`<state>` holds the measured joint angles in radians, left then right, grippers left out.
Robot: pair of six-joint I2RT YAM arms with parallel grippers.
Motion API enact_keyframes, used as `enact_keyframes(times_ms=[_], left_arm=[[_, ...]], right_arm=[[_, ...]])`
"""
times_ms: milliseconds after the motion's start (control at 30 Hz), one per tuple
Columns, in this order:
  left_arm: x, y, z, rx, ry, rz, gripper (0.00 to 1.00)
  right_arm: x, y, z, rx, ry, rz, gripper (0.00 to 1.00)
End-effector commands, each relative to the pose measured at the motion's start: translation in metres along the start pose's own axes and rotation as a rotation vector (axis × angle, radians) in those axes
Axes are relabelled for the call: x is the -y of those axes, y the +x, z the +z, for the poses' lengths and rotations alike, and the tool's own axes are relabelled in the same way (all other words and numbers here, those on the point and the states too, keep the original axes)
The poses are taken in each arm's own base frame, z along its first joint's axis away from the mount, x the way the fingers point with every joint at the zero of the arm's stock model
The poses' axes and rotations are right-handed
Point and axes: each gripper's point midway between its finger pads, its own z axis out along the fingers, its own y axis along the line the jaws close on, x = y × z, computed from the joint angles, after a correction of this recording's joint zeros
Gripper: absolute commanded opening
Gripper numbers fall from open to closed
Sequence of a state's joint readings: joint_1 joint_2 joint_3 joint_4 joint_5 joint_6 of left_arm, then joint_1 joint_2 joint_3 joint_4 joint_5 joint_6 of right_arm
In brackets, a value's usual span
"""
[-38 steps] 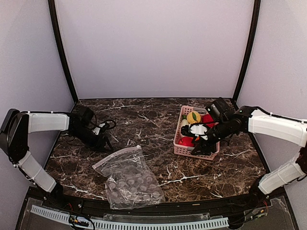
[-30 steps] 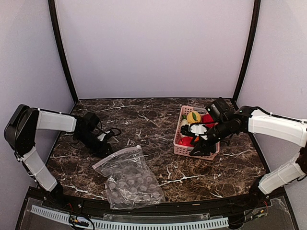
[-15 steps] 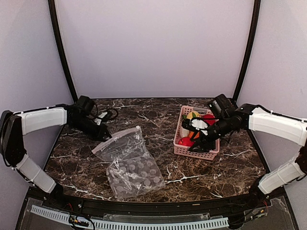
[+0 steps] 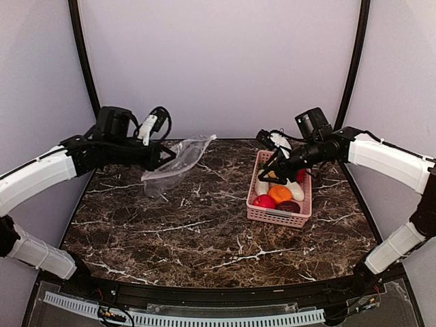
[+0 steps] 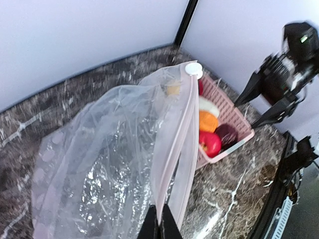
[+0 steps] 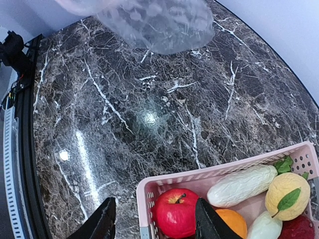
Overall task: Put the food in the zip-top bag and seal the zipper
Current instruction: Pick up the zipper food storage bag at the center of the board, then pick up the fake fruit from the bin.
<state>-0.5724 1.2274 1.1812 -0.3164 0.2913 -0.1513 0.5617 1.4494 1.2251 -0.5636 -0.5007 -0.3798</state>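
zip-top bag (image 4: 178, 158) at 3 o'clock of left end effector (image 4: 162, 155), which pinches its zipper (image 5: 172, 149), arm raised, right end effector (image 6: 155, 222) open above food (image 4: 279, 194)

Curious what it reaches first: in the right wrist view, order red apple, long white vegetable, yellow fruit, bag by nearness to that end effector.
1. red apple, basket corner
2. long white vegetable, right of it
3. yellow fruit, far right
4. bag, across the table
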Motion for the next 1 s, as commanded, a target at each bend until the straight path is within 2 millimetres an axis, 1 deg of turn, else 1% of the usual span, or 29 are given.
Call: enact_keyframes(times_ms=[0, 67, 167, 200, 233, 267, 300, 400, 433, 533, 600, 633, 667, 700, 733, 767, 800, 867, 967], left_arm=[[-0.018, 0.061, 0.05, -0.122, -0.136, -0.055, 0.01], [-0.02, 0.059, 0.057, -0.076, -0.189, -0.073, 0.01], [-0.019, 0.055, 0.064, 0.003, -0.272, -0.072, 0.01], [-0.017, 0.052, 0.066, 0.032, -0.276, -0.088, 0.01], [-0.016, 0.055, 0.07, 0.035, -0.287, -0.089, 0.01], [-0.011, 0.052, 0.073, 0.058, -0.275, -0.099, 0.01], [-0.01, 0.055, 0.078, 0.054, -0.273, -0.107, 0.01], [-0.005, 0.057, 0.087, 0.042, -0.258, -0.111, 0.01], [-0.005, 0.062, 0.092, 0.025, -0.258, -0.111, 0.01], [-0.003, 0.06, 0.099, 0.003, -0.253, -0.1, 0.01], [-0.002, 0.058, 0.106, -0.019, -0.25, -0.085, 0.01], [0.001, 0.051, 0.106, -0.024, -0.244, -0.064, 0.01], [0.003, 0.05, 0.109, -0.035, -0.237, -0.051, 0.01], [0.006, 0.041, 0.108, -0.035, -0.232, -0.026, 0.01], [0.007, 0.04, 0.111, -0.044, -0.229, -0.015, 0.01], [0.01, 0.033, 0.11, -0.041, -0.223, 0.007, 0.01], [0.011, 0.032, 0.111, -0.044, -0.218, 0.017, 0.01], [0.011, 0.031, 0.114, -0.038, -0.215, 0.035, 0.01], [0.01, 0.039, 0.118, -0.053, -0.209, 0.054, 0.01]], right_arm=[[-0.001, -0.034, -0.002, 0.091, -0.067, 0.057, 0.51], [-0.002, -0.044, 0.002, 0.119, -0.104, 0.104, 0.52], [0.004, -0.045, 0.015, 0.123, -0.126, 0.188, 0.57], [0.01, -0.043, 0.019, 0.111, -0.103, 0.209, 0.57], [0.018, -0.04, 0.023, 0.097, -0.069, 0.221, 0.57], [0.027, -0.036, 0.025, 0.08, -0.02, 0.231, 0.57], [0.037, -0.032, 0.025, 0.066, 0.031, 0.237, 0.57], [0.064, -0.019, 0.016, 0.048, 0.139, 0.263, 0.56], [0.073, -0.015, 0.011, 0.042, 0.174, 0.273, 0.55], [0.098, 0.002, -0.002, 0.012, 0.274, 0.289, 0.53], [0.119, 0.018, -0.01, -0.03, 0.36, 0.296, 0.53], [0.127, 0.025, -0.012, -0.052, 0.392, 0.295, 0.54], [0.136, 0.034, -0.014, -0.076, 0.424, 0.298, 0.55], [0.144, 0.041, -0.015, -0.097, 0.452, 0.296, 0.58], [0.152, 0.048, -0.014, -0.121, 0.481, 0.298, 0.63], [0.158, 0.054, -0.014, -0.143, 0.504, 0.301, 0.7], [0.163, 0.059, -0.012, -0.156, 0.511, 0.301, 0.75], [0.168, 0.064, -0.006, -0.173, 0.51, 0.302, 0.77], [0.177, 0.065, 0.002, -0.188, 0.512, 0.303, 0.81]])
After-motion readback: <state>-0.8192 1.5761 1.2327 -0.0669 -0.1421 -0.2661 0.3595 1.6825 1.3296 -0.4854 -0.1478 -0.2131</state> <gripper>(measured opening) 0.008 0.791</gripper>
